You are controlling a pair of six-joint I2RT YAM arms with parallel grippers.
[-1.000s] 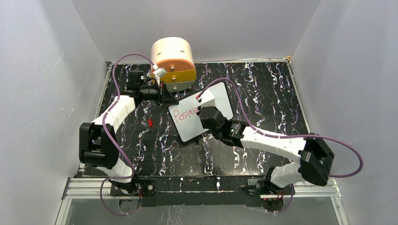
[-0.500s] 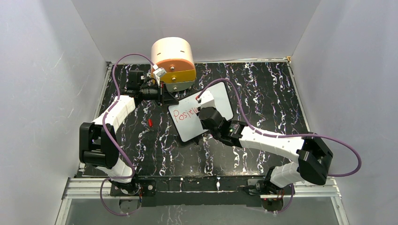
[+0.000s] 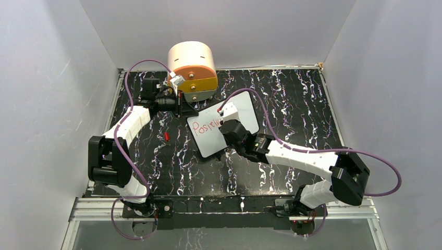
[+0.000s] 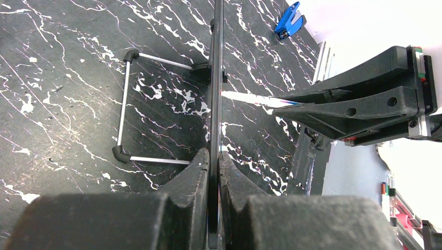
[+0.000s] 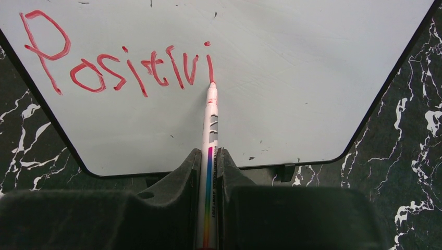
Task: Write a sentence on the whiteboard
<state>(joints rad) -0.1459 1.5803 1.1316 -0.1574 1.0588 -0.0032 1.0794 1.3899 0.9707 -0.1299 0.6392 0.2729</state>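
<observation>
Where the whiteboard (image 3: 207,141) stands, a drawer unit (image 3: 192,65) sits just behind.

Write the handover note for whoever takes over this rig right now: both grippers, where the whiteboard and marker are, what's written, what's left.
Grippers: the left gripper is shut on the edge of the whiteboard, which is propped on its wire stand. The right gripper is shut on the marker, whose tip touches the board at the foot of the last stroke.
Done: the red lettering reads "Positivi".
Left: finish that word, then write the rest of the sentence. The board is blank to the right of the lettering and below it.
</observation>
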